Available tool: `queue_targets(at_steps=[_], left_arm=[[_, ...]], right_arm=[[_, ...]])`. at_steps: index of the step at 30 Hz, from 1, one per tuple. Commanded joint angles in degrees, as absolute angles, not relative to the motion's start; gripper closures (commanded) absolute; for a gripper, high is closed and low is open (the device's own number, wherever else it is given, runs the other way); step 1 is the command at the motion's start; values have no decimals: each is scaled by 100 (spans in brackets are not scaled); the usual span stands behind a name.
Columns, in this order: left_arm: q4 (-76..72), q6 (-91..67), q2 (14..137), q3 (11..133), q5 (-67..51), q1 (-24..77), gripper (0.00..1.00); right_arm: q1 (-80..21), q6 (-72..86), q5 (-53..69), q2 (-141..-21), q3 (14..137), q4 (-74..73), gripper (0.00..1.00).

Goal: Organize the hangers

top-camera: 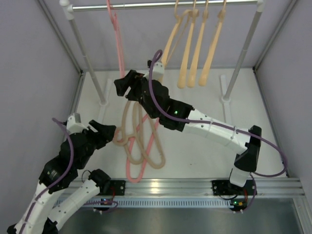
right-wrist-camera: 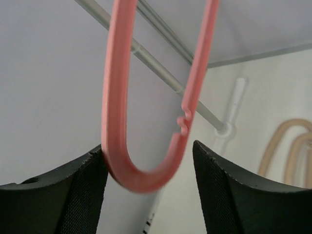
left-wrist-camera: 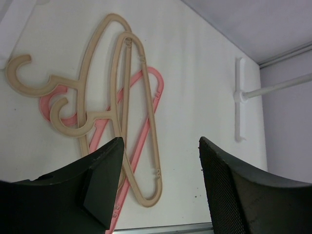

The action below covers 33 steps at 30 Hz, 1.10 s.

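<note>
The left gripper [top-camera: 108, 131] [left-wrist-camera: 161, 146] hovered well above the left part of the table [top-camera: 200, 151], its jaws parted and holding nothing. Just beyond its fingertips lay a loose pile: two beige hangers [top-camera: 130, 146] [left-wrist-camera: 72, 130] crossed over each other, hooks toward the left edge, with the lying pink hanger [top-camera: 135, 177] [left-wrist-camera: 157, 87] under them and its lower end reaching toward the near edge. Farther in, the right arm stretched from the near-right corner across the table, and the right gripper [top-camera: 123, 85] [right-wrist-camera: 148, 161] was raised at the bottom loop of the hung pink hanger [top-camera: 118, 44] [right-wrist-camera: 114, 97]. Its jaws stood released, the loop between them, close against one pad and clear of the other; that edge was blurred, so contact could not be told. This hanger hung from the rail [top-camera: 161, 6] [right-wrist-camera: 156, 63] near its left end. Toward the rail's right end hung four peach hangers [top-camera: 197, 53], close together. The rail sat on two posts [top-camera: 85, 53] at the far edge.
</note>
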State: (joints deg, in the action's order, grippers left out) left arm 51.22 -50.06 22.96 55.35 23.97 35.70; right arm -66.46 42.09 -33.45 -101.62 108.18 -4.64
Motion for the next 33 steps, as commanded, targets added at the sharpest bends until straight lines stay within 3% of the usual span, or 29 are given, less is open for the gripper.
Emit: queue_targets(at_steps=[1,13,25,33], left_arm=[[4694,-5343,2530,5134,2444,3577,32],[2937,-5976,3426,3157,1512,3577,33],[1452,-6021,4832,2531,1459,3577,40],[844,-6117,5457,2277,1450,3577,41]], right_arm=[[-6864,3964,-3849,-9537,10311,-615,34],[-7339,4043,-4263,-8140,7887,-343,32],[-7611,4324,-4878,-6646,5979,-544,31],[-7611,4535,-5036,-6109,5362,-624,31]])
